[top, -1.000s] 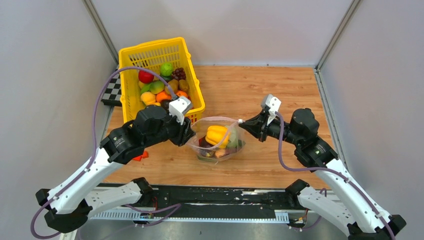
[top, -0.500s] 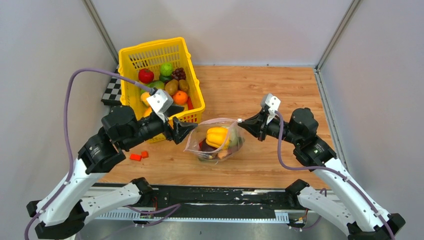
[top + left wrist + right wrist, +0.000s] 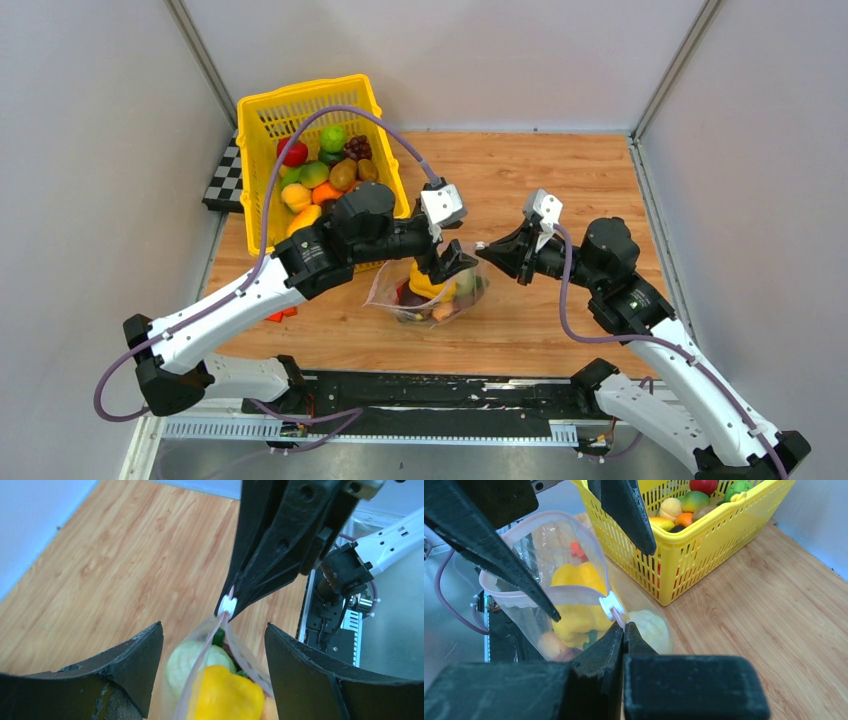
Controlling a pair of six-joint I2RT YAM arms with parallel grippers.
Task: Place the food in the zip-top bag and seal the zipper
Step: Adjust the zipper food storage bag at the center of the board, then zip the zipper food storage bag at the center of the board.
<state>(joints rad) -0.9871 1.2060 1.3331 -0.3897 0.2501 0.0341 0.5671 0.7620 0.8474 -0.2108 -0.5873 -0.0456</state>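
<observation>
The zip-top bag (image 3: pixel 425 297) lies mid-table with food in it: a yellow pepper (image 3: pixel 227 696), a pale green cabbage (image 3: pixel 182 662) and darker pieces. Its mouth stands partly open, and the pink zipper (image 3: pixel 203 655) runs up to a white slider (image 3: pixel 227 603). My right gripper (image 3: pixel 624 626) is shut on the zipper's end just past the slider (image 3: pixel 611 605). My left gripper (image 3: pixel 214 627) hovers open over the bag's mouth, one finger on each side, touching nothing. From above, the left gripper (image 3: pixel 452 265) sits close to the right gripper (image 3: pixel 483 248). More food fills the basket.
The yellow lattice basket (image 3: pixel 262 115) stands at the back left, holding several fruits and vegetables; my left arm crosses in front of it. Small orange-red blocks (image 3: pixel 281 315) lie by that arm. A checkerboard (image 3: pixel 225 181) sits at the left wall. Walls close in three sides.
My left gripper opened, let go of the bag's left rim, and swung from the bag's left side to above its mouth. The mouth has sagged narrower. The right gripper kept its hold.
</observation>
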